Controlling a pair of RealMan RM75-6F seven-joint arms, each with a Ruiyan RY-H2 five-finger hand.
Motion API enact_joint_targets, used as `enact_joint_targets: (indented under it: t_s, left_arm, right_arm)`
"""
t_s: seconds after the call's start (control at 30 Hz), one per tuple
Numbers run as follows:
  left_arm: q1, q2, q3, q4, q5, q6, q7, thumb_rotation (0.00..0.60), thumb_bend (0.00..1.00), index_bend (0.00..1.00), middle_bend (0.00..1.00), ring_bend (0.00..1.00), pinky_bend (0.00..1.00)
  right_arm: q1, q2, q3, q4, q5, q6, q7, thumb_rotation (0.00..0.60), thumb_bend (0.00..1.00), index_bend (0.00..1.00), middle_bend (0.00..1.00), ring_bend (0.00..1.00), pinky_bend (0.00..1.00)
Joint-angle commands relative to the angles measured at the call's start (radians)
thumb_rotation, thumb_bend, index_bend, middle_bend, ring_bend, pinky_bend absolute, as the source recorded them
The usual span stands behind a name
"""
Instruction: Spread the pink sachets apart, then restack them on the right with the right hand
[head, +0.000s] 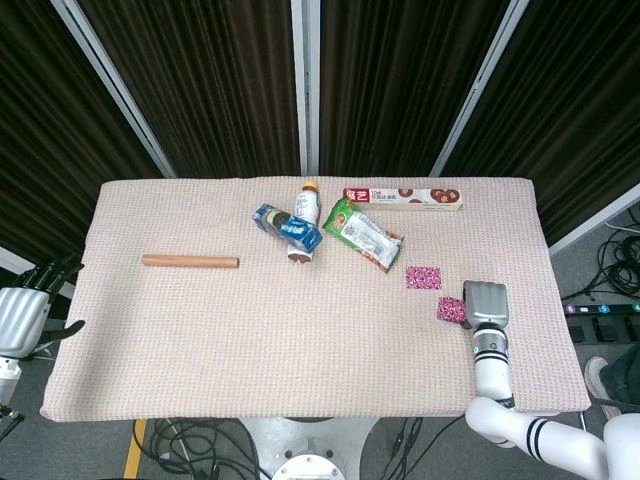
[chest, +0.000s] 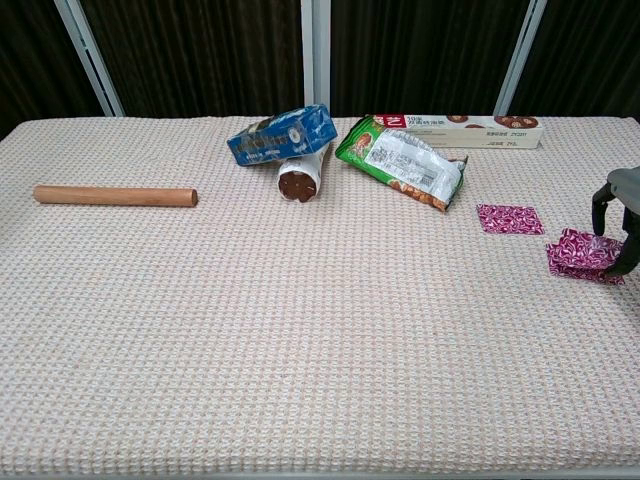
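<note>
Bright, even overhead light; soft shadows, sharp focus, no glare.

Head view looks steeply down from above, chest view low and nearer; both share the table (head: 200, 330).

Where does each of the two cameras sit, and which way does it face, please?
Head view: high above the near table edge, looking steeply down on the whole beige woven cloth; shows the left hand off the cloth and the right hand.
Chest view: low at the near edge, looking across towards the dark curtains; shows only the right hand.
Both share the wooden dowel and pink sachets.
</note>
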Motion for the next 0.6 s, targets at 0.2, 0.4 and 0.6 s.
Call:
enact_joint_targets:
  t_s: [0.2,0.4,0.6]
  left_arm:
    - [0.0,0.002,-0.001,-0.002,-0.001,0.001,0.0,0.6,0.09,0.25,0.22,0.19,0.29]
    - [0.0,0.002,-0.001,-0.002,-0.002,0.0,0.0,0.6,0.09,0.25,0.22,0.19,0.29]
    - [0.003,0.002,-0.001,0.002,-0.005,0.001,-0.002,0.6,0.09,0.25,0.22,0.19,0.29]
  right_arm:
    - [0.005,-0.01,0.003,0.011,0.009,-0.01,-0.008,0.6,0.01,0.49,1.0,1.0,0.96]
    - [0.009,-0.013,0.004,0.014,0.019,-0.013,-0.019,0.6,0.01,0.48,1.0,1.0,0.96]
    - [0.012,-0.018,0.004,0.018,0.036,-0.017,-0.034,0.6,0.0,0.44,1.0,1.0,0.96]
